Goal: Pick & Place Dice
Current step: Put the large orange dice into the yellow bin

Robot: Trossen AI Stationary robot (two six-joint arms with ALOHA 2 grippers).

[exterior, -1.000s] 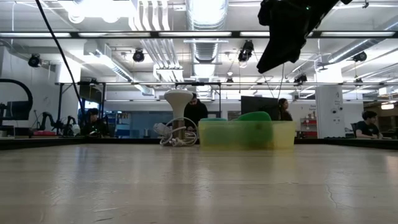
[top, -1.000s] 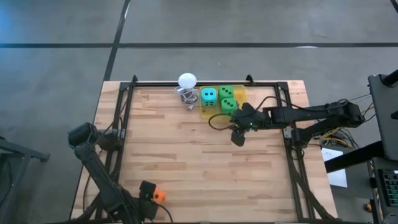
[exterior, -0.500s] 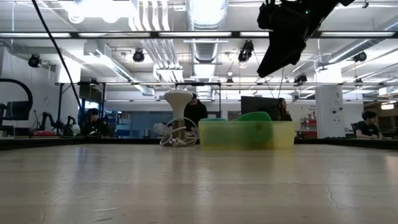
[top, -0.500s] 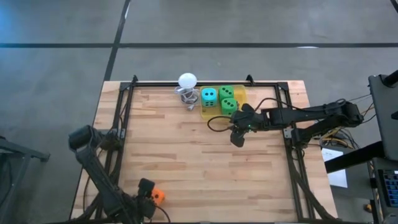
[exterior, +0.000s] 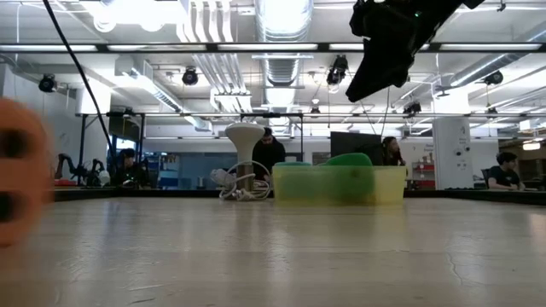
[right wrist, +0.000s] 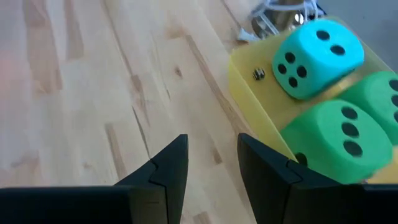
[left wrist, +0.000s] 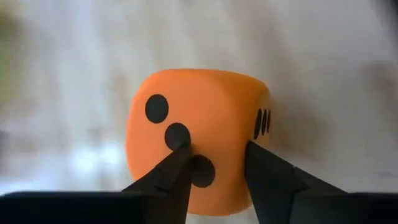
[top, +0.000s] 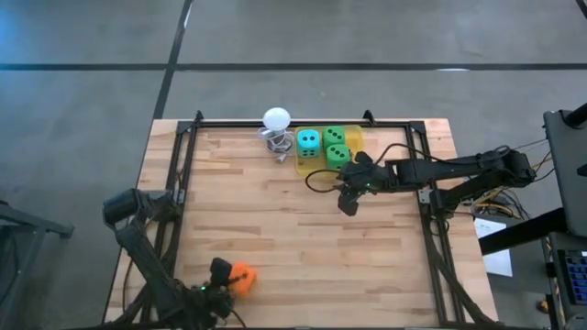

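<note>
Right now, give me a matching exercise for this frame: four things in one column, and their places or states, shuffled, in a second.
Things:
1. orange die
2. teal die
3. white ball
4. right gripper

Places or states:
A. inside the yellow bin
B. empty, above the table beside the bin
C. at the left gripper, near the table's front edge
D. on a post with a cord round it, by the bin

Pairs: 1-C, 2-A, 3-D, 4-B

A pale wooden table (top: pixel 275 229) stands on a grey concrete floor (top: pixel 92 92) crossed by dark lines. Beyond it, an open workshop: fluorescent ceiling lights (exterior: pixel 128 47), exposed ducts (exterior: pixel 281 17), people seated at distant desks (exterior: pixel 508 170).
</note>
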